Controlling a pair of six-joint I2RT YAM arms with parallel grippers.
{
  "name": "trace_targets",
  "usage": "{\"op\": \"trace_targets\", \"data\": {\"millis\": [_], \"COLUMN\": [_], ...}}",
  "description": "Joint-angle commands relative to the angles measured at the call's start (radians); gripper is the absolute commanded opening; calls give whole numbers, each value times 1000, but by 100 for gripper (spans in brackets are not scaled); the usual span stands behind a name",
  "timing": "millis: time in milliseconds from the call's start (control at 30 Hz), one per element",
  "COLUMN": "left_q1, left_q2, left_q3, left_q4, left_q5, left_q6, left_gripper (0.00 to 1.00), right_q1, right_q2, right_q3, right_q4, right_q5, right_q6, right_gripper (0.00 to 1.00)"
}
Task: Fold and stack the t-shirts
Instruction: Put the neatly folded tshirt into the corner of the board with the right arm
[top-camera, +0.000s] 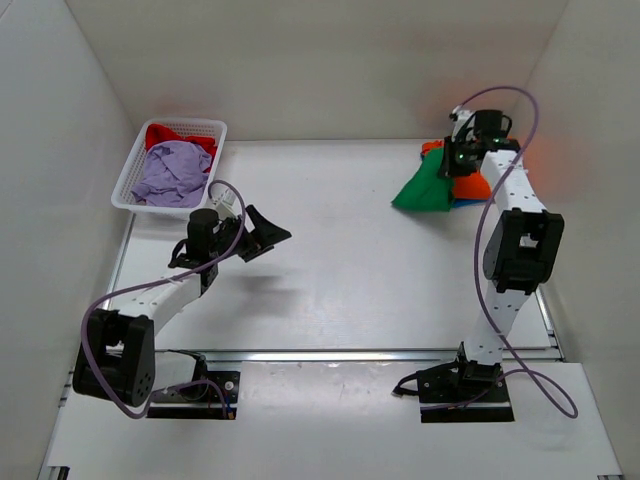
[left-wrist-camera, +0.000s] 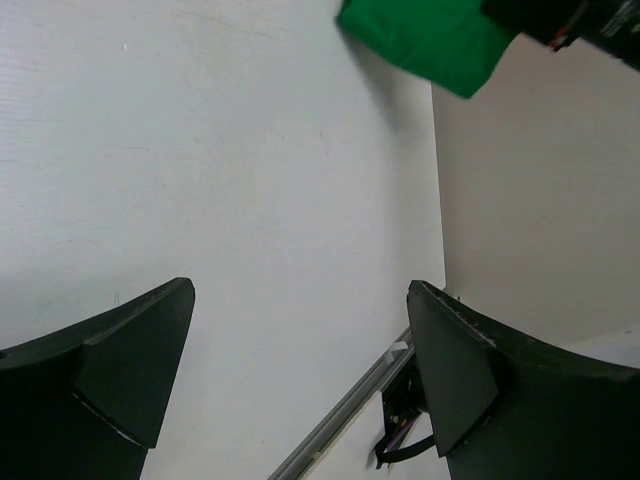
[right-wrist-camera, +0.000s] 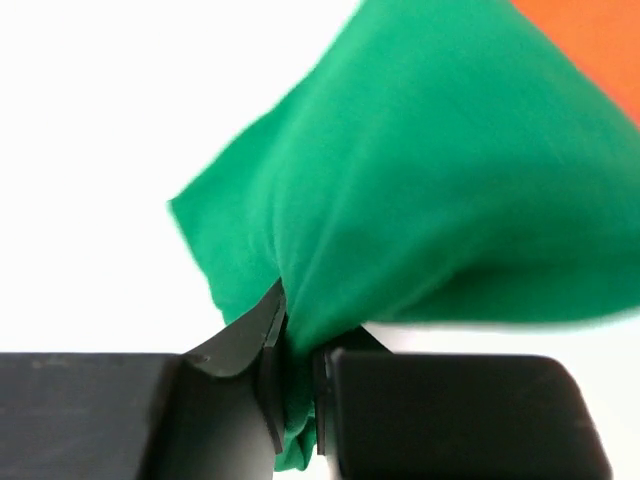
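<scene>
At the far right, the right gripper pinches a fold of the green t-shirt (probably to lay it on the stack). The left gripper hovers left of centre, fingers spread, empty.

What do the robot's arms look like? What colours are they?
The left arm and right arm are white tubes with chunky black joints. A thin purple cable loops along each. The left gripper and right gripper have two black fingers.
</scene>
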Motion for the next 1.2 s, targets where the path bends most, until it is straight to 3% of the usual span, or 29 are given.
{"op": "trace_targets", "data": {"millis": [0, 200, 567, 867, 1167], "left_q1": [-16, -11, -16, -25, -51], "left_q2": [6, 22, 55, 82, 112], "left_q3": [28, 31, 51, 71, 85], "left_q4": [37, 23, -1, -18, -29], "left_q5": [-8, -14, -17, -29, -44], "left_q6": [19, 39, 48, 59, 68], "left_gripper": [98, 99, 98, 99, 98], "right_q1": [-48, -100, -226, -256, -180], "right_q2": [17, 154, 260, 318, 280], "right_q3": [204, 484, 609, 617, 471], "right_q4": [-46, -186, -172, -145, 84], "right_q5": [-42, -10, -160, 33, 432], "right_q6": [-125, -240, -222, -265, -375], "right_gripper": [0, 0, 0, 0, 0]}}
